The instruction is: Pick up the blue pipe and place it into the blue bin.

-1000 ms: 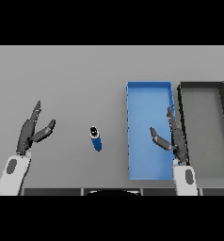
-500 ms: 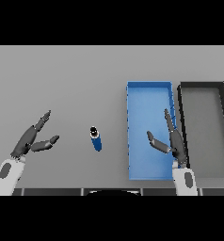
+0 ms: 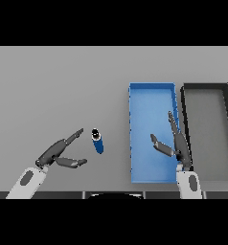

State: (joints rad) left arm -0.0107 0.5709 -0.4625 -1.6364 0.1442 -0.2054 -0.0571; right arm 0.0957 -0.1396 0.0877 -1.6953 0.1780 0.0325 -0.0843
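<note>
The blue pipe [image 3: 97,140], a short blue tube with a dark end cap, stands upright on the grey table left of the blue bin [image 3: 152,89]. My left hand [image 3: 57,152] is open just to the pipe's left, fingers stretched toward it and thumb below, a small gap apart from it. My right hand [image 3: 176,142] hovers open over the bin's right side, fingers pointing away from me. Nothing lies in the bin.
A black bin [image 3: 205,88] stands right beside the blue one, at the table's right edge.
My left hand has swung rightward and lowered toward the pipe, its fingers now reaching at it. My right hand has drifted slightly left and toward me. The pipe has not moved.
</note>
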